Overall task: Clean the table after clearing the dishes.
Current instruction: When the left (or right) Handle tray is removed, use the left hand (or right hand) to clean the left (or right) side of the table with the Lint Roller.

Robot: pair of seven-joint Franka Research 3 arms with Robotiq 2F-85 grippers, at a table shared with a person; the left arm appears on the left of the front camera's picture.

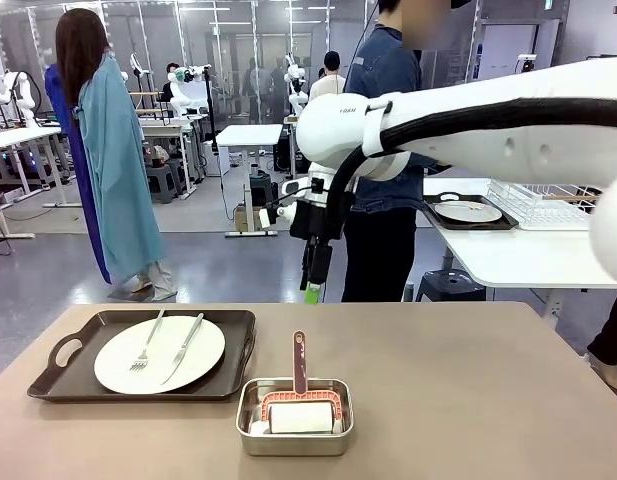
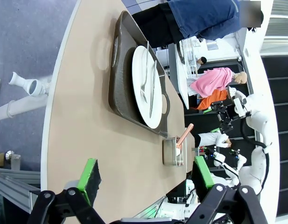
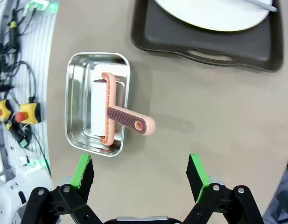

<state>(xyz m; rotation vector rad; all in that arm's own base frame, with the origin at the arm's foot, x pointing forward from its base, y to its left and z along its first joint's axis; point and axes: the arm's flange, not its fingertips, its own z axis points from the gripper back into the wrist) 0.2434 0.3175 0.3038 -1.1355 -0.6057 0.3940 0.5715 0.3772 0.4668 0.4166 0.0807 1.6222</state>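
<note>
On the beige table (image 1: 468, 400), at the left, a dark brown tray (image 1: 78, 380) carries a white plate (image 1: 160, 354) with a fork and a knife. A second tray with a plate (image 1: 468, 212) lies on the white table behind. My right gripper (image 1: 312, 285) hangs fingers-down over the far edge of the table. Its wrist view has it open (image 3: 140, 171) above bare tabletop (image 3: 204, 102), beside the steel pan (image 3: 78, 109), with the tray (image 3: 209, 37) farther off. My left gripper (image 2: 146, 173) is open over the table (image 2: 87, 121), looking toward the tray (image 2: 120, 84) and plate (image 2: 148, 88).
A small steel pan (image 1: 294, 415) near the front middle holds a lint roller with a pink handle (image 1: 300, 362). A person in a dark blue shirt (image 1: 383, 80) stands at the far side. The white table (image 1: 528, 255) with a wire rack (image 1: 543, 200) is at the right rear.
</note>
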